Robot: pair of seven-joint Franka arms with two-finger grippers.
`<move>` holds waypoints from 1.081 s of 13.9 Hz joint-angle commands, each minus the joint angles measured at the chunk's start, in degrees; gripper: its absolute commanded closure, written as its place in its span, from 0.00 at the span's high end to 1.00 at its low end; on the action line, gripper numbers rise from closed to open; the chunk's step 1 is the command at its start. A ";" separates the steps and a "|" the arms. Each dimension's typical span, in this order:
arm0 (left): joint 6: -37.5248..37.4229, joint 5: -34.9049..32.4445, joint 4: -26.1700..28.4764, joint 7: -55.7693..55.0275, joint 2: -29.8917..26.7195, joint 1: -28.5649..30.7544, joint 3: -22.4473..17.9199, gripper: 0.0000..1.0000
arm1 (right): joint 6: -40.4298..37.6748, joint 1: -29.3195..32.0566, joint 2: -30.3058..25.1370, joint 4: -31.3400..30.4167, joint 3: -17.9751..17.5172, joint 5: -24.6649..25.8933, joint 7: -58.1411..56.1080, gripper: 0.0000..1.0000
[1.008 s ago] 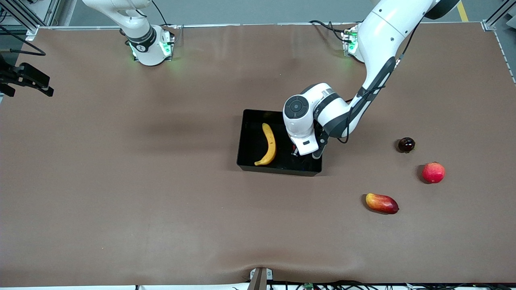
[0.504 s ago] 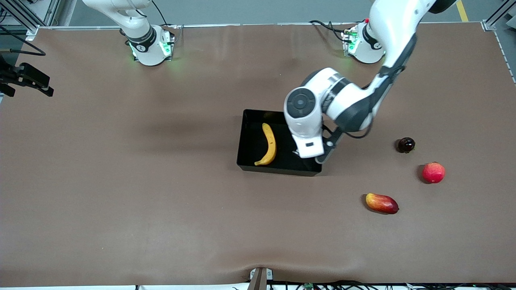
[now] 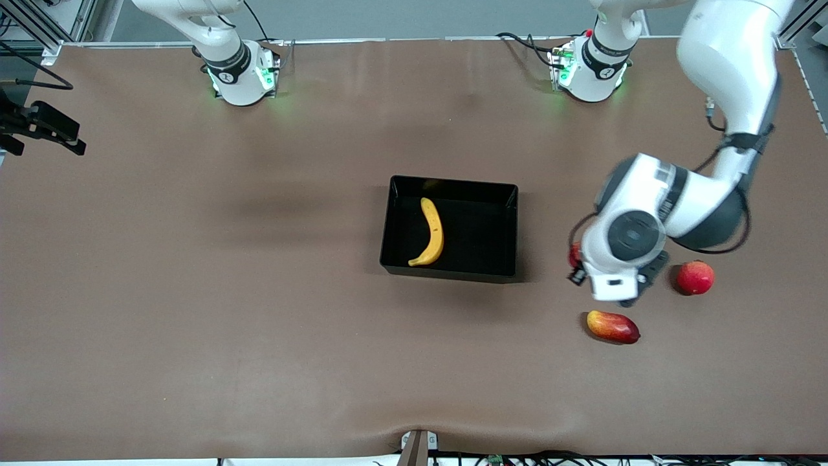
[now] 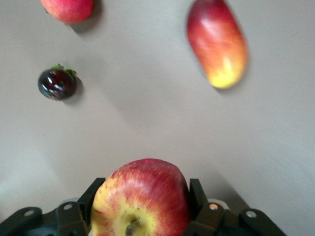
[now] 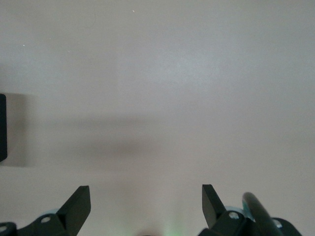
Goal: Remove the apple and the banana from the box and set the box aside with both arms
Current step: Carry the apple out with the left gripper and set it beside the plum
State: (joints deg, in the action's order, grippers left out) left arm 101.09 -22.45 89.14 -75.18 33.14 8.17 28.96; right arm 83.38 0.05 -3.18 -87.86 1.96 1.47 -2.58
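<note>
the left gripper (image 4: 142,216) clamps the small round red-yellow apple (image 4: 141,199) above the brown table (image 3: 194,291) near the oblong mango (image 3: 612,326); the right gripper (image 5: 146,206) waits, fingers spread wide; the long yellow banana (image 3: 430,232) lies in the black plastic box (image 3: 491,272)

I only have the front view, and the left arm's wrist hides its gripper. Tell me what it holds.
Observer: The left gripper, up over the table near the mango, is shut on the apple, red with a yellow patch.
Operator: Report the small dark fruit. I can't see it.
Observer: The dark fruit lies on the table, hidden from you by the left arm.
Operator: Now the right gripper.
Observer: The right gripper waits open over the table, holding nothing.
</note>
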 commanded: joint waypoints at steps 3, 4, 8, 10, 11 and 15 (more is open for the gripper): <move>11.46 -4.87 12.70 2.32 -0.09 8.16 0.83 0.00 | -0.58 0.57 0.45 1.03 -0.55 0.99 0.90 1.00; 14.02 -5.76 13.94 2.41 0.26 9.83 0.83 0.00 | -0.50 0.48 0.45 0.94 -0.55 0.99 0.91 1.00; 15.89 -10.42 14.57 2.49 4.74 11.78 0.74 0.07 | -0.58 0.57 0.45 0.85 -0.55 0.99 0.91 1.00; 15.80 -10.42 14.48 2.49 5.27 11.70 0.74 0.56 | -0.49 0.48 0.45 1.03 -0.55 0.99 0.91 1.00; 15.72 -10.42 14.31 2.41 5.10 11.52 0.74 0.96 | -0.49 0.39 0.45 0.94 -0.55 0.99 1.08 1.00; 10.12 -9.90 14.04 2.84 0.45 11.25 3.71 1.00 | -0.58 0.48 0.45 0.85 -0.55 0.90 1.17 1.00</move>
State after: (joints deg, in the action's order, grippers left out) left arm 115.41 -31.98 102.86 -73.00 37.86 19.50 30.14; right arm 83.37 0.05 -3.13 -87.86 1.96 1.47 -2.51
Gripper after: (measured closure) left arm 0.000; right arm 0.000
